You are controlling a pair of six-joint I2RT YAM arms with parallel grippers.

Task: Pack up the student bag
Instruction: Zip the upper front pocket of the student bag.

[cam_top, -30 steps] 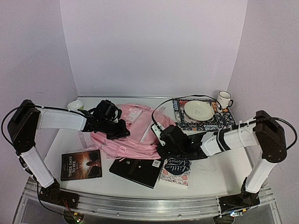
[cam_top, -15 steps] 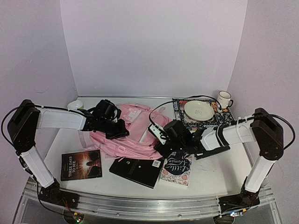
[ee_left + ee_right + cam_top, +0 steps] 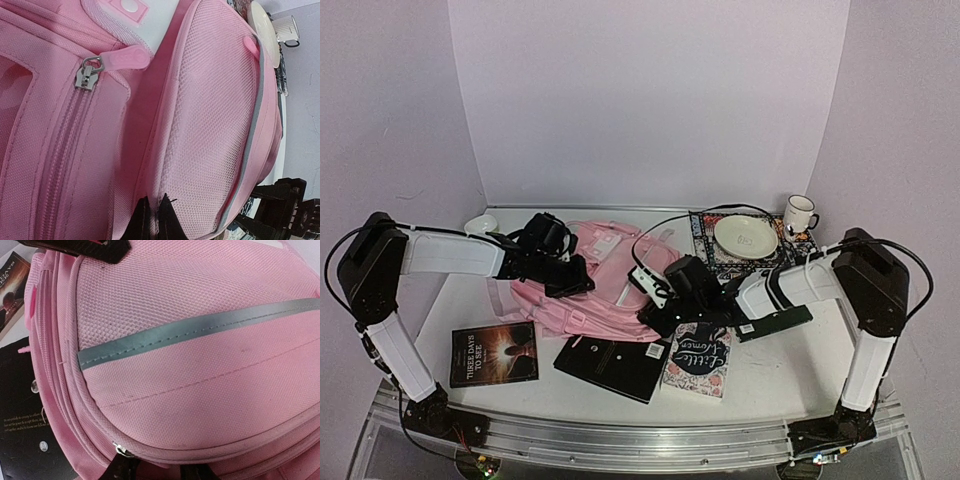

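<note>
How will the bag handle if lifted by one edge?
Probably floppy: the bag lies slumped and creased, so it should sag. Its woven fabric and mesh pocket likely grip well and are not slippery. Broad and low, it is unlikely to tip or roll.

Lilac walls (image 3: 650, 100), white tabletop (image 3: 770, 372), even light.

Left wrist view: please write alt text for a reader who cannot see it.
A pink student bag fills the frame, mesh pocket in the middle, silver zipper slider at upper left. The left gripper nips its fabric at the bottom.
</note>
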